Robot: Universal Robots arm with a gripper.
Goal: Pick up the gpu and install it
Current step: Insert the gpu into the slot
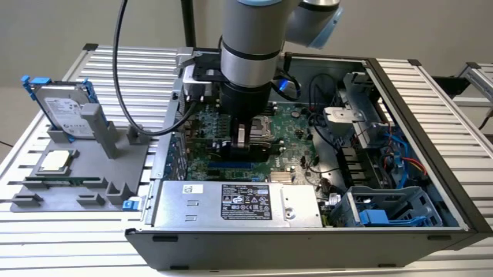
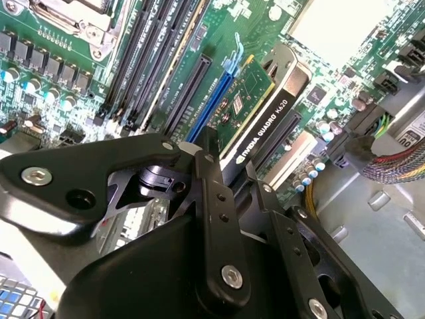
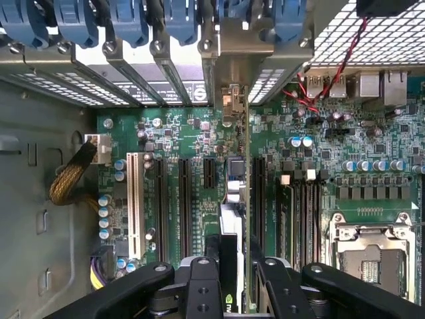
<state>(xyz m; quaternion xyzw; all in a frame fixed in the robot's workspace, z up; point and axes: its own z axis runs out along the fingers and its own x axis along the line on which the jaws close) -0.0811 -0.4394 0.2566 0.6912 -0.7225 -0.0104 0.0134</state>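
Observation:
The gpu [image 2: 265, 106] is a green card with a black cooler, standing on edge over the motherboard's expansion slots beside a blue slot [image 2: 211, 100]. In the first wrist view the gpu [image 3: 234, 193] shows edge-on, and its silver bracket [image 3: 232, 100] reaches up to the case's rear slot openings. My gripper [image 2: 232, 166] is shut on the card's top edge, one black finger on each face. In the exterior view the gripper [image 1: 245, 151] hangs straight down inside the open computer case [image 1: 416, 115], over the motherboard [image 1: 289, 138]. I cannot tell whether the card's lower edge sits fully in its slot.
A grey fixture tray [image 1: 115, 167] left of the case holds a hard drive in a blue frame [image 1: 66, 107], a processor chip [image 1: 55, 161] and a memory stick [image 1: 66, 180]. A power supply [image 1: 231, 205], a blue drive cage [image 1: 385, 210] and cables [image 1: 400, 156] crowd the case.

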